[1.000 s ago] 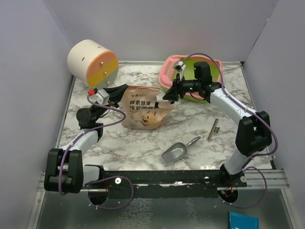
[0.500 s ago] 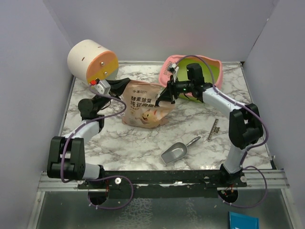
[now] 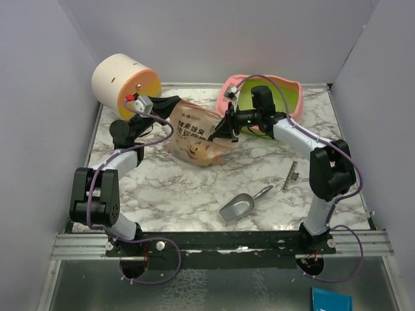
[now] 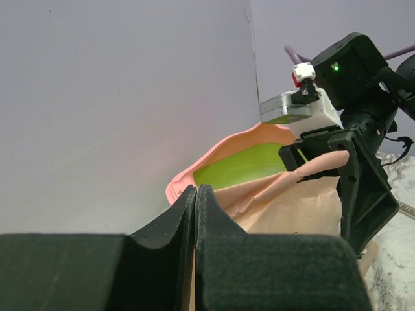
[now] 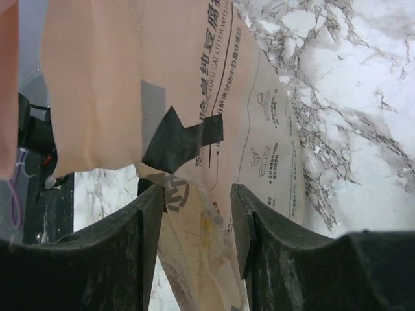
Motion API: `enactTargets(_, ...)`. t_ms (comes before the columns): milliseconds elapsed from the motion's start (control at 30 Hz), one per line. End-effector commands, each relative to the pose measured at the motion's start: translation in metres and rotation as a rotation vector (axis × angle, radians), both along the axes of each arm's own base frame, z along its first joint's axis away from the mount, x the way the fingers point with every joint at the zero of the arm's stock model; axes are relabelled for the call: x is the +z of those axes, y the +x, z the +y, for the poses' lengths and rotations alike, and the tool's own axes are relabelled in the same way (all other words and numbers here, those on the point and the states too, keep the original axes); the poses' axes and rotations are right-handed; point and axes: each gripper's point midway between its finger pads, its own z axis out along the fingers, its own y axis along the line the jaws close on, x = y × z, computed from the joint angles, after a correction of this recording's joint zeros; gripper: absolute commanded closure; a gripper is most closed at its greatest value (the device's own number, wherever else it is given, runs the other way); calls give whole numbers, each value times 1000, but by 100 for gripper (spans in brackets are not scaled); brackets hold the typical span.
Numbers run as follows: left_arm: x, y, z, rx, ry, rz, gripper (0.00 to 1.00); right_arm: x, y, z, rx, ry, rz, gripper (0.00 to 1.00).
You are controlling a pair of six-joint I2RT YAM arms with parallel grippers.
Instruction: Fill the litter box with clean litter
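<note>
Marble tbl top, lilac walls back & both sides, metal rail at near edge, even light

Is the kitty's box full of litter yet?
Not yet. Done: the left hand grips an end of the bag. In hand: the bag is held by the left hand beside the litter box. Left: pouring, because the green basin shows no litter where I can see it.

Bag hangs tilted between my claws: left claw pinches its top left corner, right claw is open at its right edge. Litter box sits tipped behind. Scoop lies on worktop.
</note>
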Motion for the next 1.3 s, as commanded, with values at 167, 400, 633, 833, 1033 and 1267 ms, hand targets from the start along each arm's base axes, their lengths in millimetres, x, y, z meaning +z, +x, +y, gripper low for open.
enactTargets(167,76,-32,9,20,-79,-323,100,-18,18,23,-128,-108,-58,98)
enactTargets(400,73,-42,12,30,-74,-333,100,10,54,3,-429,-153,-140,99)
enactTargets(633,63,-62,20,44,-81,-348,100,61,75,-28,-664,-122,-257,99)
enactTargets(833,65,-63,21,34,-87,-360,100,85,76,-39,-743,-81,-291,99)
enactTargets(1033,67,-54,29,62,-126,-334,100,75,74,-36,-714,-112,-268,99)
enactTargets(1267,67,-52,39,138,-155,-280,98,76,64,-33,-686,-84,-241,99)
